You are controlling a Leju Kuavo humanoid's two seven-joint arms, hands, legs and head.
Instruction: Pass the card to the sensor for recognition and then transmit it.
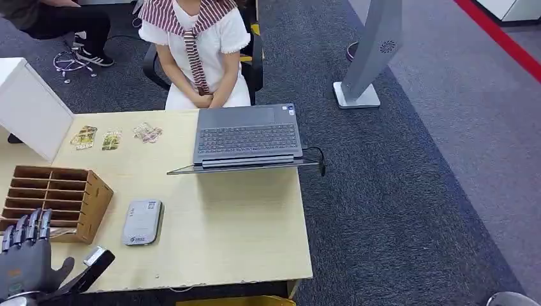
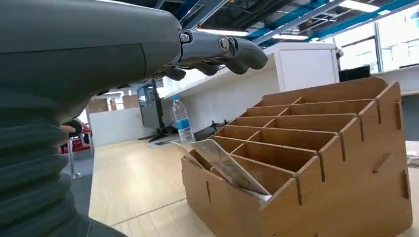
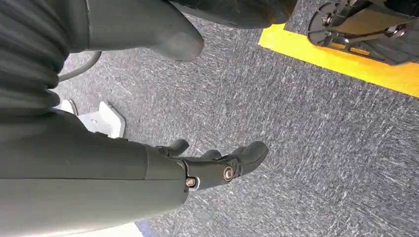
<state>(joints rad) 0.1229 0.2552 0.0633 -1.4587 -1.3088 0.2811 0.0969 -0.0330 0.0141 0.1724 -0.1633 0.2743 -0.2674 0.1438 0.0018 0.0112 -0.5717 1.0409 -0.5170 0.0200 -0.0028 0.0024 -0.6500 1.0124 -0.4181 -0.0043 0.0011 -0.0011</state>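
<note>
Left hand (image 1: 25, 258) hovered at the near left corner of the wooden table (image 1: 242, 242), just in front of the wooden slotted organizer (image 1: 54, 201), fingers apart and extended, holding nothing. In the left wrist view the same hand (image 2: 217, 52) sat above and beside the organizer (image 2: 316, 158), not touching it. A clear-sleeved card (image 2: 225, 165) leaned tilted in the organizer's nearest slot, sticking out past the edge. Grey card reader sensor (image 1: 142, 222) lay flat on the table just right of the organizer, apart from it. Three more cards (image 1: 111, 138) lay in a row at the far left of the table. Open laptop (image 1: 247, 137) sat directly on the table at its far right side. A person (image 1: 201, 51) sat behind the table, hands together in lap. Right hand (image 3: 217, 165) hung over grey carpet (image 3: 306, 138) near a yellow floor strip (image 3: 346, 61), fingers loosely curled, nothing held. A water bottle (image 2: 182, 120) stood in the background of the left wrist view.
</note>
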